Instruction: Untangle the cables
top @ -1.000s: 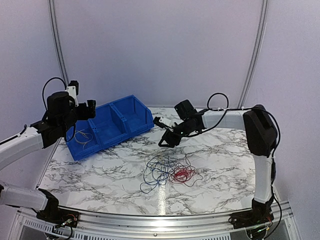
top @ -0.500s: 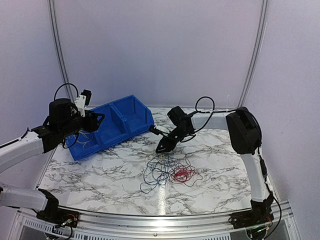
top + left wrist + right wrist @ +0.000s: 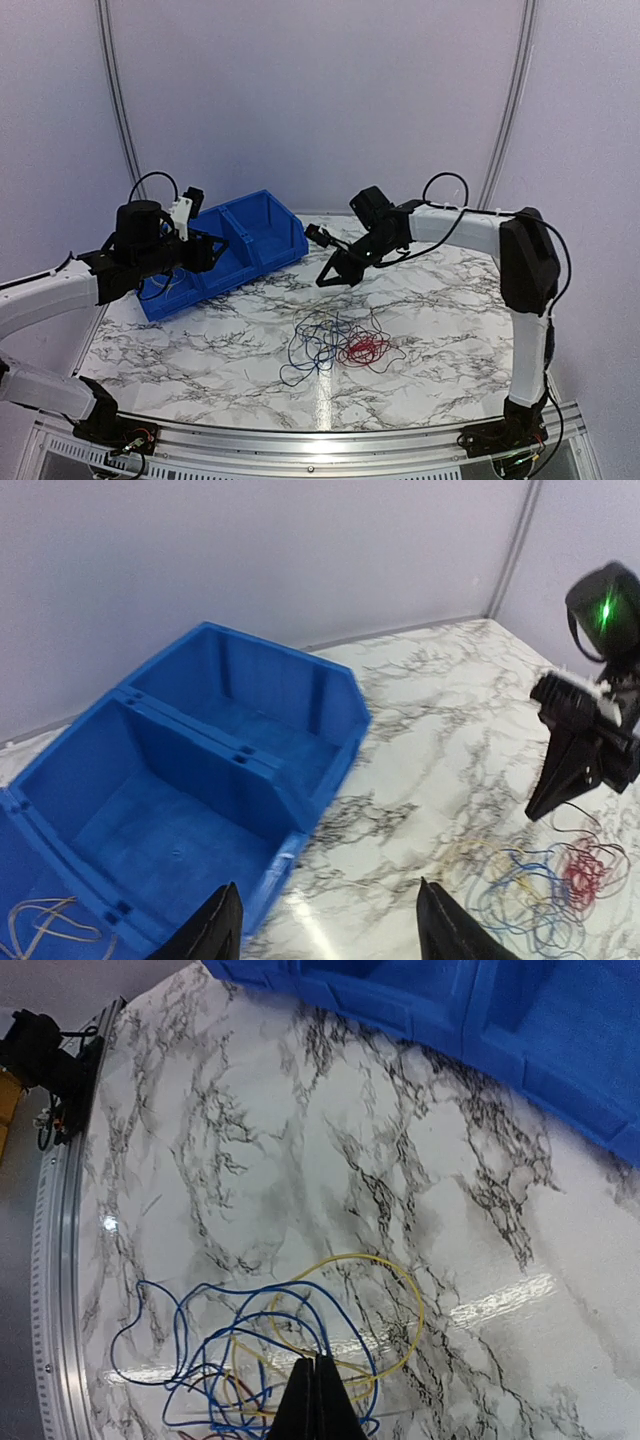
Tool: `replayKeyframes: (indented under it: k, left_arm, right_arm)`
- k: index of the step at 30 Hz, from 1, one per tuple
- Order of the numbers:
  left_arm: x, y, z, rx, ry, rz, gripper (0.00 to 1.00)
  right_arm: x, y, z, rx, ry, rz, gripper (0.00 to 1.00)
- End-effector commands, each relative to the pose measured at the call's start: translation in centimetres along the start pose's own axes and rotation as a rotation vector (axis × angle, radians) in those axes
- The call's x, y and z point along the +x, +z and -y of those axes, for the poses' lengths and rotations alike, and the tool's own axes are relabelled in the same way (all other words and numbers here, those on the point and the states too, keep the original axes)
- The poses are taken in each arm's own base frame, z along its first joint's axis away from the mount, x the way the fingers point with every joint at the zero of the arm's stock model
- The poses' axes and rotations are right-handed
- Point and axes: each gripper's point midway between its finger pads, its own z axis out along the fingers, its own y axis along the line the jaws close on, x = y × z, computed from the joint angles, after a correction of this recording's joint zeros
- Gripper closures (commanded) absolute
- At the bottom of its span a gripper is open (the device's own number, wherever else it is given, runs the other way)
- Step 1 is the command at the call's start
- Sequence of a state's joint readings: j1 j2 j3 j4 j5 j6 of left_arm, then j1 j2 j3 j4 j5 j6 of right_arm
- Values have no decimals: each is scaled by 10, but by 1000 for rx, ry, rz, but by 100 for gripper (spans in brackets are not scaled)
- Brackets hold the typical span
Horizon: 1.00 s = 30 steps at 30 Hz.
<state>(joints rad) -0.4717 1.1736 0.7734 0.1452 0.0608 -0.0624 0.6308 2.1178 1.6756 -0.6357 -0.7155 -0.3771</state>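
Observation:
The cables lie in a loose tangle of blue, red, yellow and dark strands on the marble table; they also show as cables and cables. My right gripper hangs above the tangle's far edge, pointing down, with its jaws shut. In the right wrist view the right gripper has a yellow strand running up to its tips; I cannot tell whether it is pinched. My left gripper hovers over the blue bin. The left gripper stands open with nothing between its fingers.
The blue bin has divided compartments and sits at the table's back left. A few pale wires lie in its nearest compartment. The bin's wall crosses the top of the right wrist view. A metal rail edges the table.
The right gripper dipped to the tangle, shut, then rose a little. The left arm swung right along the bin and its jaws narrowed somewhat.

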Motion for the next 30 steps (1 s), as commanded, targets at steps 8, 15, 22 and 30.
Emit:
replayKeyframes:
  k: [8, 15, 22, 30]
  left_arm:
    - [62, 54, 94, 115, -140, -216, 35]
    - [113, 94, 130, 117, -180, -332, 43]
    - [149, 142, 131, 21, -143, -468, 48]
    - [176, 153, 134, 24, -152, -538, 50]
  right_arm:
    - [-18, -63, -54, 62, -166, 123, 88]
    - [35, -57, -42, 202, -201, 102, 53]
    - [53, -50, -38, 202, -225, 59, 52]
    - [65, -47, -36, 212, -293, 22, 52]
